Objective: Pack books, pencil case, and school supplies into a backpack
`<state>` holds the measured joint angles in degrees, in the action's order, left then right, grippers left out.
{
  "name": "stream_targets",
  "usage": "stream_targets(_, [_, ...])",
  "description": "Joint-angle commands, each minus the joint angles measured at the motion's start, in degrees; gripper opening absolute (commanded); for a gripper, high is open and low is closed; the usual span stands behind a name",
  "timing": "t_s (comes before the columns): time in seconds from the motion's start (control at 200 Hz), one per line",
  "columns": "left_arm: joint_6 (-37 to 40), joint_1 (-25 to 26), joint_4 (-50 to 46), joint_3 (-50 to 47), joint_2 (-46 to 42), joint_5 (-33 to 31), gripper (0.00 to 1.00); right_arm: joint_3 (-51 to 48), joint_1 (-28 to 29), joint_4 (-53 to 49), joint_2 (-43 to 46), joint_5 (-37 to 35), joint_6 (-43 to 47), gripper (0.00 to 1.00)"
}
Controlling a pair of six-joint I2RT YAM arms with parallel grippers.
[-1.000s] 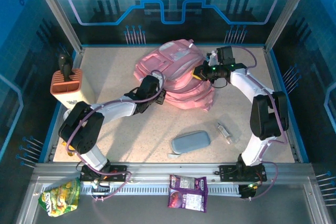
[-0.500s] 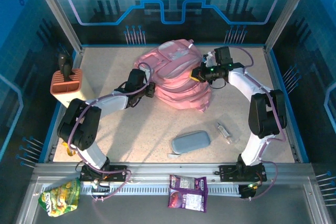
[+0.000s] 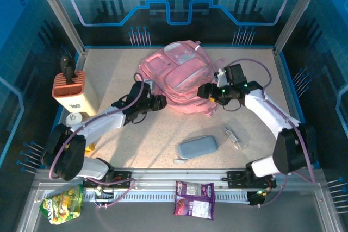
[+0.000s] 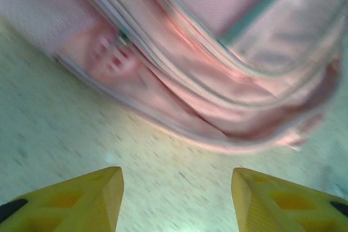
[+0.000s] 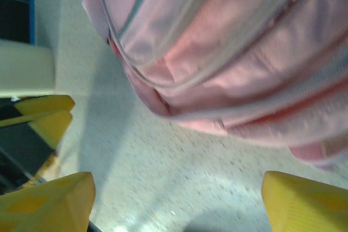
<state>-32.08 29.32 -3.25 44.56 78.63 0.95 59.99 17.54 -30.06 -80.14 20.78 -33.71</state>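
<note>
1. Speckled beige counter (image 3: 136, 150) sits inside a booth of blue printed panels. On the grey ledge in front of its near metal rail (image 3: 163, 180) lie a crinkled green snack bag (image 3: 62, 204) at the left and a purple snack packet (image 3: 194, 199) near the middle.
2. Just past the rail, right of centre, the grey-blue soft oblong pencil case (image 3: 198, 147) lies flat on bare counter. A slim clear-and-silver tube (image 3: 232, 136) lies just beside it to the right, not touching it.
3. Both arms reach over the counter from the near corners, the pencil case and tube lying between them. The right arm arcs round the far side of the tube.
4. The left fingers (image 3: 157, 101) sit at the near left edge of the backpack. In the left wrist view the yellow fingertips (image 4: 81, 199) stand apart with only counter between them, holding nothing.
5. The right fingers (image 3: 204, 92) sit at the backpack's right edge. In the right wrist view their yellow tips (image 5: 49, 199) are spread wide, empty, just short of the pink fabric.
6. The large soft pink backpack (image 3: 179, 71) lies on the far middle of the counter, clear-fronted pocket up.
7. Far left, an orange-and-cream block holder (image 3: 73, 89) stands by the wall, well apart from the backpack. A small white round object (image 3: 73, 119) lies just near of it; what it is I cannot tell.
</note>
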Motion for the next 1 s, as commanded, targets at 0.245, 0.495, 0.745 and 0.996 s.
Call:
stream_targets(0.245, [-12.66, 13.27, -5.70, -1.52, -1.22, 3.56, 0.61, -17.84, 8.44, -10.77, 14.86, -7.50, -6.23, 0.88])
stream_targets(0.495, [-12.82, 19.44, -9.21, -1.56, -0.58, 2.62, 0.62, -25.27, 14.08, -14.45, 23.62, -12.02, -13.72, 0.91])
stream_targets(0.745, [-13.62, 20.95, -8.25, -4.70, -1.55, 4.33, 0.63, -31.31, 22.56, -5.23, 24.02, -11.35, -21.94, 0.91])
stream_targets(0.996, [-15.29, 21.38, -6.36, -8.39, -2.41, 5.99, 0.62, -27.51, 24.17, 7.42, 15.10, -10.18, -22.38, 0.90])
